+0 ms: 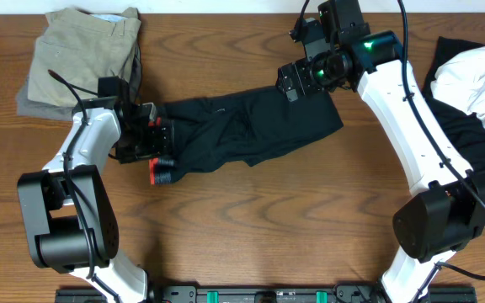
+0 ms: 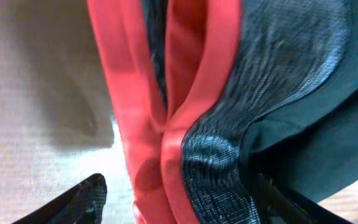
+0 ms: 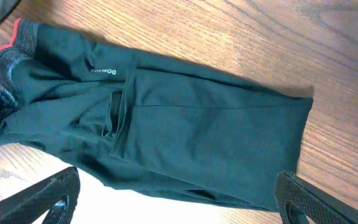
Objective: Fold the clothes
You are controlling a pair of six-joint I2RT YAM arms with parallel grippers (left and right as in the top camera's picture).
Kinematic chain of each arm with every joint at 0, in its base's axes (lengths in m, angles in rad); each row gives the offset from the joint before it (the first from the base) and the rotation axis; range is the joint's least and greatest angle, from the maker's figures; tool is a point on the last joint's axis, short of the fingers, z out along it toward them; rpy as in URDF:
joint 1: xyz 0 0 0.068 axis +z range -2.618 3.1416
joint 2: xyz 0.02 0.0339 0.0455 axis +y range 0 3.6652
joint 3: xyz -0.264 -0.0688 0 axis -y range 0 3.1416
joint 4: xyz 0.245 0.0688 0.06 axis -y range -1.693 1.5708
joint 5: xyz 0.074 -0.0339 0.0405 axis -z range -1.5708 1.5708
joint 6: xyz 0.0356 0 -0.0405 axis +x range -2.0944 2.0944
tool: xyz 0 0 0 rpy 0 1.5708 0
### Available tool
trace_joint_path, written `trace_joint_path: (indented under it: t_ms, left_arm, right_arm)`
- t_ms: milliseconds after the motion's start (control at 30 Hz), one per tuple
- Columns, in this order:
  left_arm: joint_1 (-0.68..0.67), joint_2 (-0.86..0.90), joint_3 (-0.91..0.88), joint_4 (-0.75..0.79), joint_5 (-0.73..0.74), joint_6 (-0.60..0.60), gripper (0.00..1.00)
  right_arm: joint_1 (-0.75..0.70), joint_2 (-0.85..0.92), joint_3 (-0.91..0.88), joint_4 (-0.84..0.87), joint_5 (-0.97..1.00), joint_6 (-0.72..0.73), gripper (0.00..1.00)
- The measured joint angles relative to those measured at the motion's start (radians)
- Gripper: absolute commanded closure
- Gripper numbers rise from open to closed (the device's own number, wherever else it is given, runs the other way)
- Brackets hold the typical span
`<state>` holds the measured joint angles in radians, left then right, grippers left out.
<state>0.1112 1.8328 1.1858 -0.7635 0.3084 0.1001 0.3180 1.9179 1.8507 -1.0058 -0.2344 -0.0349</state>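
Folding the black shorts (image 1: 251, 126), lying mid-surface nearer the far edge: my left fingers (image 2: 73, 200) straddle the red waistband (image 2: 132, 93), though I cannot tell if they pinch it. My right fingers (image 3: 48, 199) hang spread above the leg end. I should catch both layers evenly.

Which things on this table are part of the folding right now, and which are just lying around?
In the job: black sports pants, mid-table; left fingers at their red waistband; right fingers, open above the other end.
Lying about: folded khaki trousers on a grey garment; white garment heaped on dark clothing.
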Motion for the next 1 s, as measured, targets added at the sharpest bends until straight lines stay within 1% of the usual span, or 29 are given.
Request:
trace_joint_path:
  t_ms: [100,133,200,233,267,300,400,467,800,833,933,1000]
  left_arm:
    - [0.000,0.000,0.000,0.017,0.006,0.000,0.23]
    - [0.000,0.000,0.000,0.019,0.007,0.000,0.26]
    - [0.000,0.000,0.000,0.025,0.008,-0.008,0.38]
    - [0.000,0.000,0.000,0.028,0.008,-0.009,0.49]
    - [0.000,0.000,0.000,0.029,0.010,-0.010,0.65]
    - [0.000,0.000,0.000,0.029,0.011,-0.009,0.71]
    - [0.000,0.000,0.000,0.027,0.013,-0.016,0.87]
    - [0.000,-0.008,0.000,0.027,0.015,-0.017,0.94]
    - [0.000,-0.130,0.014,0.117,0.019,-0.018,0.94]
    - [0.000,-0.132,0.016,0.118,0.020,-0.018,0.90]
    - [0.000,-0.132,0.017,0.117,0.017,-0.006,0.72]
    - [0.000,-0.132,0.017,0.117,0.014,0.006,0.64]
  right_arm:
    - [0.000,0.000,0.000,0.000,0.000,0.000,0.02]
    - [0.000,0.000,0.000,0.000,0.000,0.000,0.02]
    - [0.000,0.000,0.000,0.000,0.000,0.000,0.02]
    - [0.000,0.000,0.000,0.000,0.000,0.000,0.02]
    - [0.000,0.000,0.000,0.000,0.000,0.000,0.02]
    - [0.000,0.000,0.000,0.000,0.000,0.000,0.01]
    - [0.000,0.000,0.000,0.001,0.000,0.000,0.01]
    - [0.000,0.000,0.000,0.002,0.000,0.000,0.01]
    - [0.000,0.000,0.000,0.002,0.000,-0.002,0.01]
    - [0.000,0.000,0.000,0.001,0.000,-0.002,0.01]
    - [0.000,0.000,0.000,0.000,0.000,-0.002,0.01]
    - [0.000,0.000,0.000,0.000,0.000,-0.002,0.01]
